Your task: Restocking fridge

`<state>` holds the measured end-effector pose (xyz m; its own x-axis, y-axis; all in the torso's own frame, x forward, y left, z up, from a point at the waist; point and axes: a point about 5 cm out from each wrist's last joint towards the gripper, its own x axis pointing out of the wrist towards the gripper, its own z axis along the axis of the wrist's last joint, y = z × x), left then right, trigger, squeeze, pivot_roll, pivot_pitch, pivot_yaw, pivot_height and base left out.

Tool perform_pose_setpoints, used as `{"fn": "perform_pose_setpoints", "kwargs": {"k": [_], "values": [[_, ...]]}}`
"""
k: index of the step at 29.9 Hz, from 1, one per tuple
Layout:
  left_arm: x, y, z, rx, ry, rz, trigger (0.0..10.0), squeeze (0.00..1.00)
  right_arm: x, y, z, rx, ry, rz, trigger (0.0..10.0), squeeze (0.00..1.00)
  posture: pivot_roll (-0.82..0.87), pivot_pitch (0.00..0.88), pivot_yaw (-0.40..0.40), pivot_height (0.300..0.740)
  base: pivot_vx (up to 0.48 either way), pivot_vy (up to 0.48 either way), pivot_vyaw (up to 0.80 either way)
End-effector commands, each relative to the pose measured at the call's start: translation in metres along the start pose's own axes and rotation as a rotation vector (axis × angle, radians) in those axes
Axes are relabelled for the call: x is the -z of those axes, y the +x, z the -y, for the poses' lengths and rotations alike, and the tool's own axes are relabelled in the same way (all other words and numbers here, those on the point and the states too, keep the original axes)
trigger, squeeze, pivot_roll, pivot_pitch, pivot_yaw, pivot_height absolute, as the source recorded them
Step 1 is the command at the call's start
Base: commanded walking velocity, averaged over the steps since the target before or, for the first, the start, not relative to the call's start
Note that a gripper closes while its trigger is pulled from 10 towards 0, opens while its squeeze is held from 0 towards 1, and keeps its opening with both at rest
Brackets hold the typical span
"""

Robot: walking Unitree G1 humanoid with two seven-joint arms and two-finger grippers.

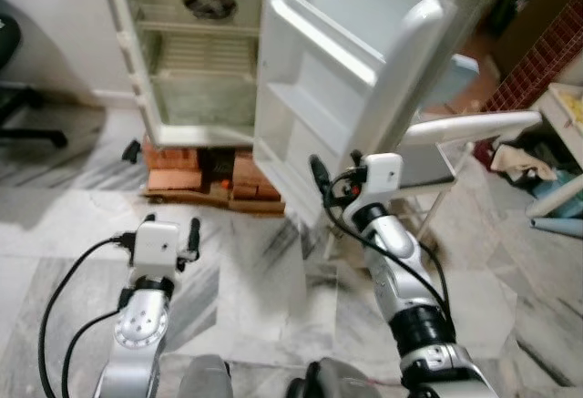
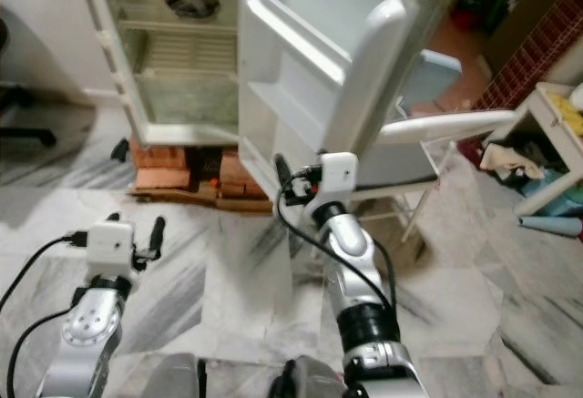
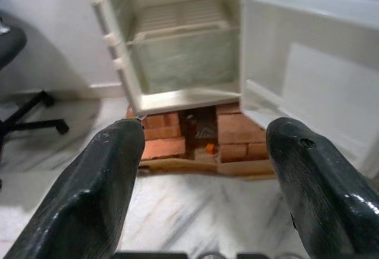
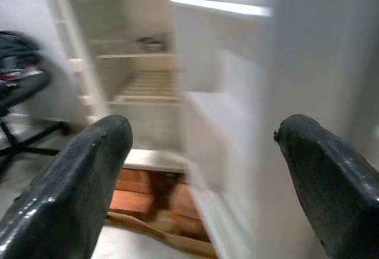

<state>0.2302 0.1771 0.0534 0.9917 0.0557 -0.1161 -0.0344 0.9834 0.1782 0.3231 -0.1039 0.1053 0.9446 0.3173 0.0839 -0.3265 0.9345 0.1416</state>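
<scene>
Both arms were silver metal with black joint rings. Left arm (image 1: pixel 137 343) had a round silver joint cap ringed with small screws, and black cables looping off it. Each wrist carried a white boxy camera housing (image 1: pixel 155 245). Right arm (image 1: pixel 401 270) had a black cable running along it. Fingers (image 3: pixel 112 182) were long, black and glossy.

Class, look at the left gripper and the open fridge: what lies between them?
Bare marble floor, then the brick stack under the fridge. The left wrist view shows this stretch between the open left gripper fingers.
</scene>
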Motion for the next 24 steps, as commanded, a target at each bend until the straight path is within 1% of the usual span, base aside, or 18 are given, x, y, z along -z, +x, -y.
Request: {"fn": "perform_pose_setpoints", "kwargs": {"k": [1,6,9,12,15,18,24], "values": [[-0.0041,0.0011,0.0046,0.017,-0.006,0.018,10.0,0.00,0.0042,-0.0046,0.0115,0.037,0.003,-0.019,10.0,0.00,0.16,0.113,-0.078,0.740,0.465,0.000,0.00],[-0.0040,0.0012,0.0042,0.011,-0.010,0.014,10.0,0.00,0.0030,-0.0032,0.0116,0.038,0.003,-0.012,10.0,0.00,0.16,0.116,-0.076,0.740,0.465,0.000,0.00],[-0.0027,0.0017,0.0033,0.004,-0.021,0.007,10.0,0.00,0.0007,-0.0016,0.0077,0.020,-0.005,0.003,10.0,0.00,0.16,0.114,-0.076,0.740,0.480,0.000,0.00],[-0.0029,0.0022,0.0039,0.008,-0.020,0.010,10.0,0.00,0.0007,-0.0018,0.0062,0.014,-0.015,0.010,10.0,0.00,0.16,0.113,-0.076,0.740,0.292,0.000,0.00],[-0.0043,0.0022,0.0048,0.017,-0.022,0.023,10.0,0.00,0.0008,-0.0017,0.0070,0.018,-0.019,0.012,10.0,0.00,0.16,0.111,-0.076,0.740,0.000,0.000,0.51],[-0.0038,0.0023,0.0041,0.015,-0.020,0.018,10.0,0.00,0.0008,-0.0023,0.0112,0.039,0.000,0.013,10.0,0.00,0.16,0.111,-0.075,0.740,0.000,0.000,0.00],[-0.0035,0.0026,0.0030,0.016,-0.014,0.018,10.0,0.00,0.0016,-0.0046,0.0152,0.052,-0.011,0.012,10.0,0.00,0.16,0.110,-0.072,0.740,0.000,0.000,0.00]]}}
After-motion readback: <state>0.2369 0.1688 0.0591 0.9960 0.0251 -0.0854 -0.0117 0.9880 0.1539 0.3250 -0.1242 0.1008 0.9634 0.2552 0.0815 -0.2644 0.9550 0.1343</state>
